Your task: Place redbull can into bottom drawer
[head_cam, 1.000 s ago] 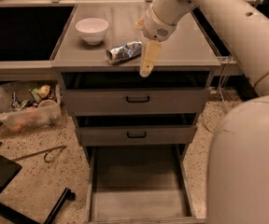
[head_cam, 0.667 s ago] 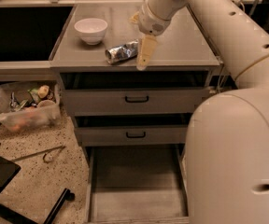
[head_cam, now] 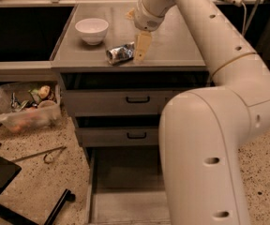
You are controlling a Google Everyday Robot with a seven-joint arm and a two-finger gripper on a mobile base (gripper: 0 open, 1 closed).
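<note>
When grasping with gripper [head_cam: 142, 48] just beside redbull can [head_cam: 121, 54] lying near tabletop [head_cam: 182, 41] front edge, avoid side contact: risks rolling off, missing bottom drawer [head_cam: 125, 206]. Gripper opening: fully open.

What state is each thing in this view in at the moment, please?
redbull can: lying on its side on the cabinet top.
gripper: low over the cabinet top, close beside the can.
bottom drawer: pulled open, no can in it.
top drawer: pushed in.
middle drawer: pushed in.
white bowl: upright on the cabinet top.
</note>
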